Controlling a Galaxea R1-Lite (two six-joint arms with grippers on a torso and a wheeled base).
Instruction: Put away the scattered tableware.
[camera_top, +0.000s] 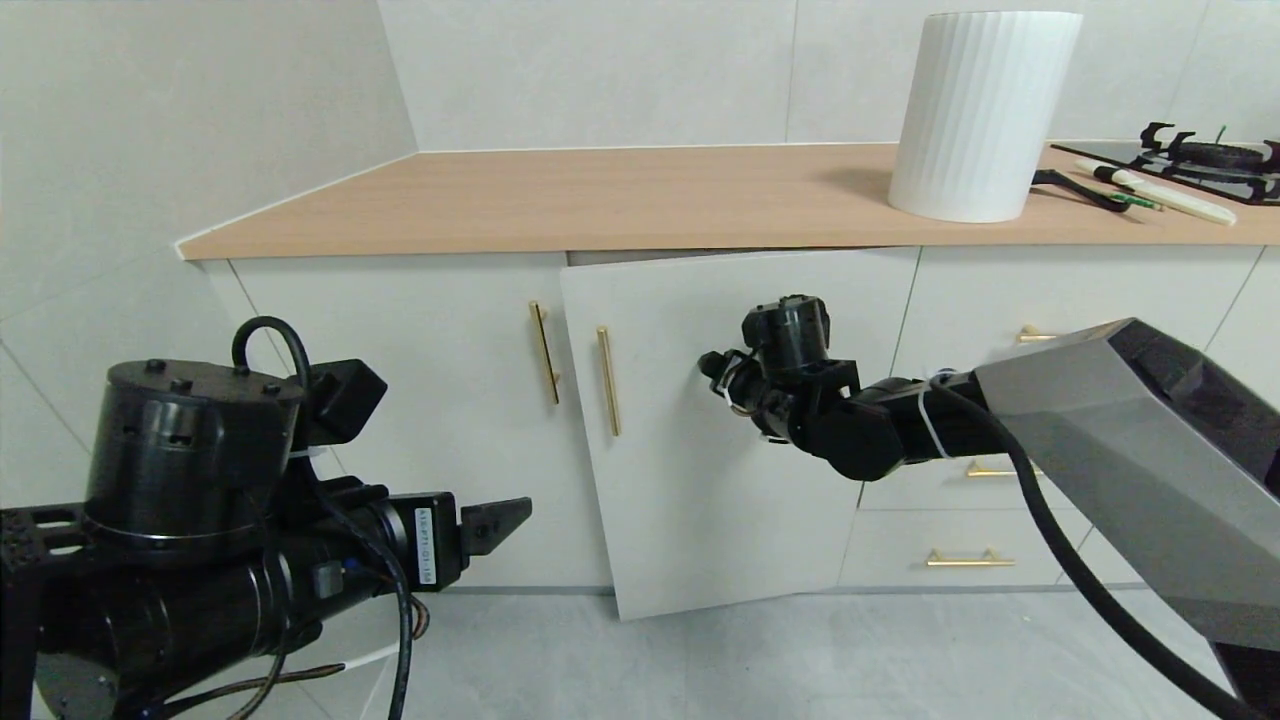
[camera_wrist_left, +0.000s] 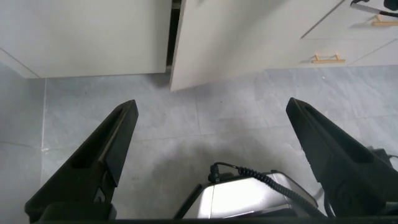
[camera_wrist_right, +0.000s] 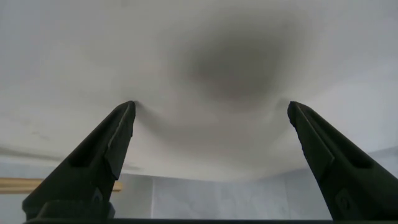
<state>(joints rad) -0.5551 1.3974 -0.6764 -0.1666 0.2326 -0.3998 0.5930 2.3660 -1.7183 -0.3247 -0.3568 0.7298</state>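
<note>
We find the task's tableware up on the light wooden countertop (camera_top: 600, 200), at its far right end. A long cream-handled utensil (camera_top: 1165, 193) and a slim black-handled utensil (camera_top: 1085, 188) lie side by side there. They are just beside the black stove grate (camera_top: 1215, 157) and to the right of a tall white ribbed cylinder (camera_top: 985, 110). Below the counter, one white cabinet door (camera_top: 690, 480) with a brass bar handle (camera_top: 608, 381) stands ajar. The right gripper (camera_top: 722, 385) (camera_wrist_right: 210, 109) is at that door's outer face, jaws spread wide and empty, both tips up against the panel. The left gripper (camera_top: 500, 525) (camera_wrist_left: 211, 106) hangs low, left of the ajar door and above the grey tiled floor (camera_wrist_left: 186, 130), jaws likewise wide apart and empty. Both grippers are well apart from the tableware.
</note>
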